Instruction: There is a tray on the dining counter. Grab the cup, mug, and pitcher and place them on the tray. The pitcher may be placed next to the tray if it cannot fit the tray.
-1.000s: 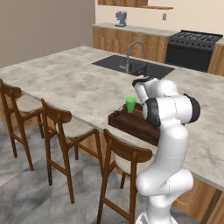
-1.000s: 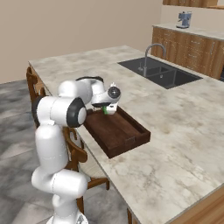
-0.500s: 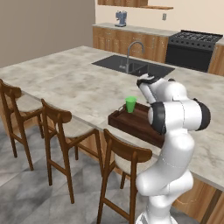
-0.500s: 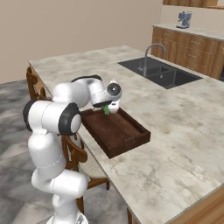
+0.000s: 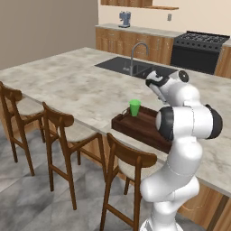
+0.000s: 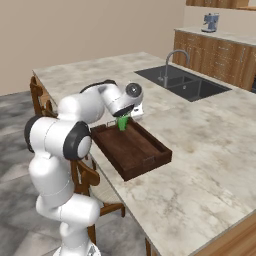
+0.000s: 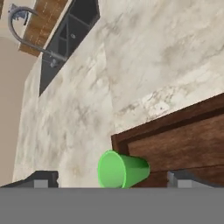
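Observation:
The green cup (image 5: 134, 107) stands upright in the end corner of the dark wooden tray (image 5: 143, 131) on the dining counter (image 5: 76, 85). My gripper (image 5: 152, 85) hovers above and just beyond the cup, open and holding nothing. From the right, the cup (image 6: 122, 123) shows just under the gripper (image 6: 134, 111), at the far end of the tray (image 6: 135, 152). In the hand view the cup (image 7: 122, 169) sits low between the widely spread fingertips of the gripper (image 7: 113, 180), inside the tray's corner (image 7: 175, 144). The mug and the pitcher are out of view.
A sink with a curved faucet (image 5: 136, 56) lies in the counter beyond the tray. Wooden chairs (image 5: 128, 160) line the counter's near side. A black stove (image 5: 198, 45) and a coffee machine (image 5: 125, 19) stand along the back wall.
The hand has drawn up and back from the green cup, which now shows more fully in the right base view. The cup stays on the tray and the jaws stay open.

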### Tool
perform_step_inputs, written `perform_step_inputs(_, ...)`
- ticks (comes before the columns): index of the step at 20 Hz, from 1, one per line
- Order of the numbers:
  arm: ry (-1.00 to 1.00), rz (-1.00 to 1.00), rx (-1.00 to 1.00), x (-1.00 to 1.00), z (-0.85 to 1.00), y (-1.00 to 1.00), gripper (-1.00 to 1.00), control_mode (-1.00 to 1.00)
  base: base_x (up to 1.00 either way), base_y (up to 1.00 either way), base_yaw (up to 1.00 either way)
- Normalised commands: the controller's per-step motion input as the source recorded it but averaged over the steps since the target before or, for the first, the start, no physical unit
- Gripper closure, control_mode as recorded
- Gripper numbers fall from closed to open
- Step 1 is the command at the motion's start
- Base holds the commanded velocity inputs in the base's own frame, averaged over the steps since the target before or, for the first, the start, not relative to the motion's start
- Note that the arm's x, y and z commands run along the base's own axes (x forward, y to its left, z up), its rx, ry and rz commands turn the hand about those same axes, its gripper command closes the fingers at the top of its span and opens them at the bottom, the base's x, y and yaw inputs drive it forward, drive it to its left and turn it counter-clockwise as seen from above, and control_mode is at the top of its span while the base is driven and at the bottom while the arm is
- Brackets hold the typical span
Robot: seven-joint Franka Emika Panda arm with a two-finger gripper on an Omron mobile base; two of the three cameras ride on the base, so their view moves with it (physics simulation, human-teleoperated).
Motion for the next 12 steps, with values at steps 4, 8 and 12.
perform_step_inputs(4, 0.0, 0.17, -0.19, -0.19, 0.27, -0.19, -1.0, -1.0, 0.0, 0.0, 0.0)
perform_step_inputs(8, 0.0, 0.22, -0.25, -0.65, 0.2, -0.06, -1.0, -1.0, 0.0, 0.0, 0.0)
perform_step_inputs(12, 0.0, 0.22, -0.3, -0.91, 0.06, -0.01, -1.0, -1.0, 0.0, 0.0, 0.0)
